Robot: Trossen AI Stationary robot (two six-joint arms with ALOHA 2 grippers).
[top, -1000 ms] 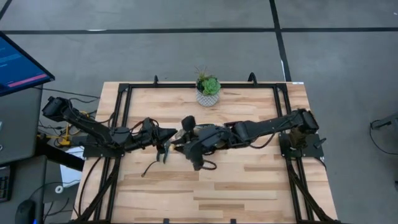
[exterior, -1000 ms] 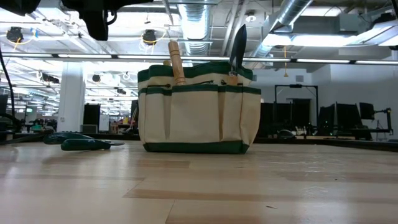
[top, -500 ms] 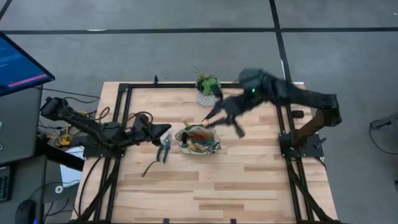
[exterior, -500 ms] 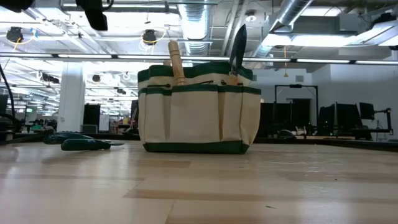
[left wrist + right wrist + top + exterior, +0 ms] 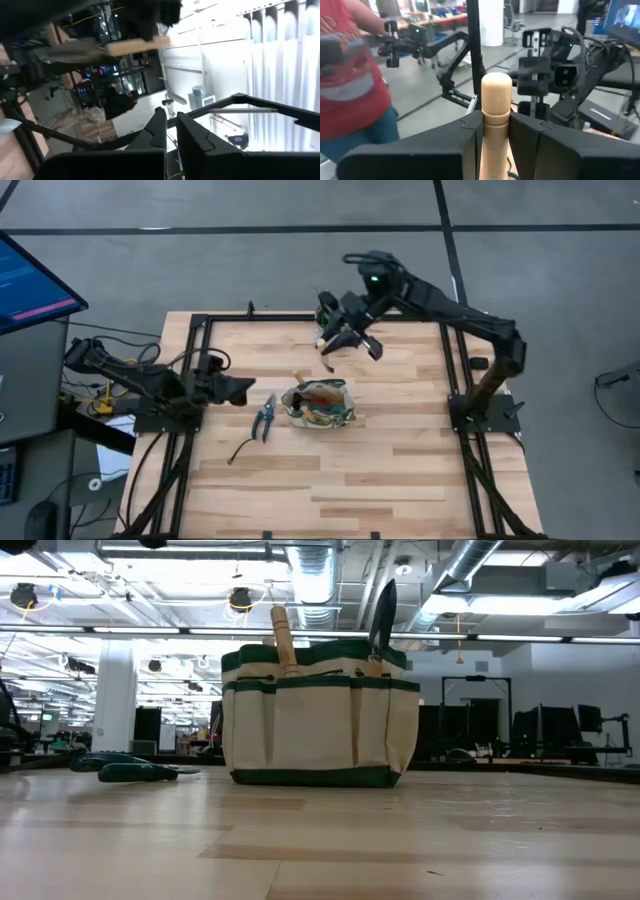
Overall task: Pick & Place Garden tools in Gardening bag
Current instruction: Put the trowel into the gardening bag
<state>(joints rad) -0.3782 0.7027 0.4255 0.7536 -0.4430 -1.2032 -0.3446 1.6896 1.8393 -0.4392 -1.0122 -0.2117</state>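
1. High view: the right claw (image 5: 345, 338) is raised near the potted plant (image 5: 333, 319), clamped on a wooden-handled tool (image 5: 326, 343). The gardening bag (image 5: 318, 404) sits mid-counter (image 5: 400, 470), pruning shears (image 5: 264, 416) beside it. The left claw (image 5: 246, 388), fingers together, hovers at the left.
2. Low view: three tools stand in the bag (image 5: 320, 718).
3. Right wrist view: the fingers (image 5: 465, 135) pinch the wooden handle (image 5: 495, 120).

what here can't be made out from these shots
- Tool in the right gripper: right wrist view shows only a light wooden handle; its fingers hide the head.
- Bag contents: too small and jumbled in the high view; the low view sees only three tools above its rim.
- Thin black thing: too small to identify in the high view.
- Left gripper: left wrist view faces the room, not the table.
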